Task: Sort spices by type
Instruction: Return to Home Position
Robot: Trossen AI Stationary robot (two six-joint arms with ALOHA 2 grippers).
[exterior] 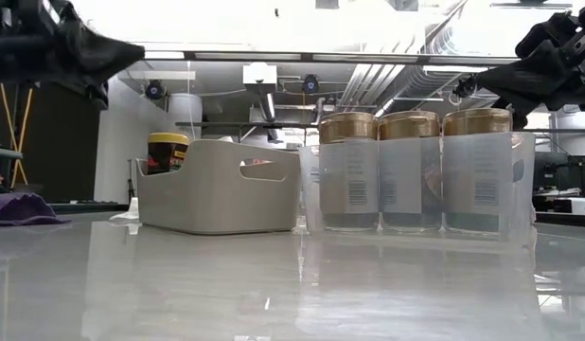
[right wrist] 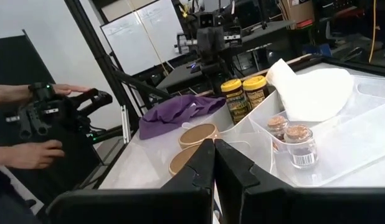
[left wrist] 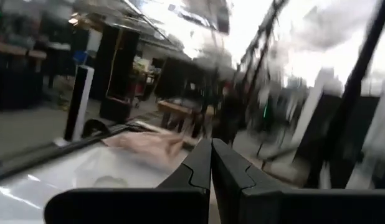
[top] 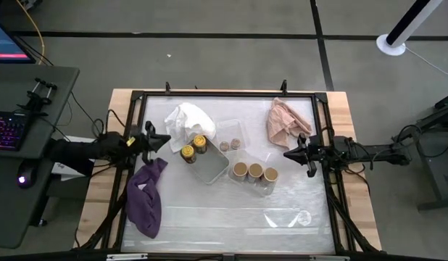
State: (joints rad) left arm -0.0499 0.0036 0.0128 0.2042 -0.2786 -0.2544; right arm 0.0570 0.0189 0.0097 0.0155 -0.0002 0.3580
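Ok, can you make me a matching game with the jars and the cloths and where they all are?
Things:
1. yellow-lidded jars
2. tan-topped jars
3. purple cloth
4. pink cloth

Places:
A. lying on the left side of the table
B. standing in the grey bin
C. lying on the right side of the table
D. in a row in the clear box

Pairs: 1-B, 2-D, 3-A, 4-C.
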